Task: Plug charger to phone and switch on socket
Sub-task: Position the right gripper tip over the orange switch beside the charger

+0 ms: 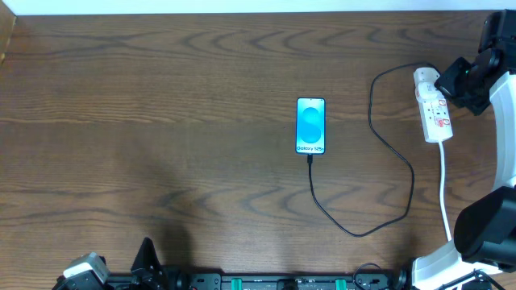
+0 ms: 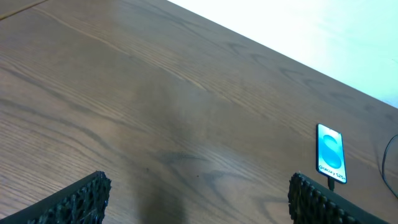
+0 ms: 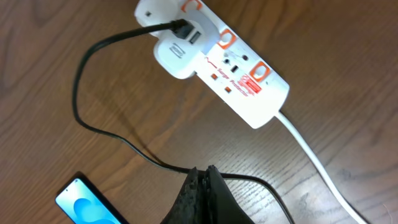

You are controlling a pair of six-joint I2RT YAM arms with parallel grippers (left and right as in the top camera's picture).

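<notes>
The phone (image 1: 310,125) lies flat mid-table with its blue screen lit; it also shows in the left wrist view (image 2: 330,154) and the right wrist view (image 3: 81,202). The charger's thin black cable (image 1: 372,113) runs from the phone's near end in a loop to its white plug head (image 3: 177,56), which sits in the socket (image 1: 433,109), a white strip with red marks (image 3: 249,78). My right gripper (image 1: 442,80) is shut and empty, held above the socket's far end (image 3: 202,171). My left gripper (image 2: 199,199) is open and empty, low over bare wood well left of the phone.
The socket's white lead (image 1: 444,185) runs toward the near right edge by the right arm's base (image 1: 484,229). A pale wall edge (image 2: 298,31) borders the table's far side.
</notes>
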